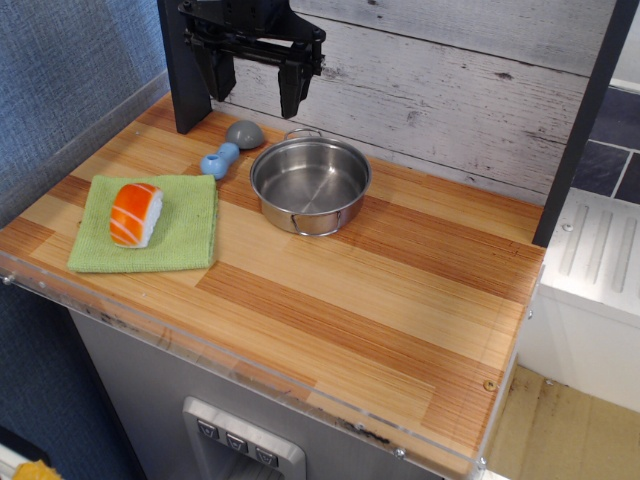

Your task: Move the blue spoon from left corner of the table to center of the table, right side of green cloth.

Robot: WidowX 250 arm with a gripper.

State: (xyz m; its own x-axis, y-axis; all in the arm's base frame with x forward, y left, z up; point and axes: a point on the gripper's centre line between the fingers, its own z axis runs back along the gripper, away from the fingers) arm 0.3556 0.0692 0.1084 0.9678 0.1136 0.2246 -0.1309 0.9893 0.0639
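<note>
The blue spoon (230,147) lies on the table (400,300) near the back left, its light-blue handle toward the front left and its grey bowl toward the back. It lies between the green cloth (180,240) and the steel pot. My gripper (255,85) hangs open and empty above and just behind the spoon, fingers pointing down, apart from it. The green cloth lies at the front left with an orange-and-white sushi toy (135,213) on it.
A steel pot (310,183) stands right of the spoon, close to it. A dark post (185,70) rises at the back left and another (585,120) at the right. A white plank wall backs the table.
</note>
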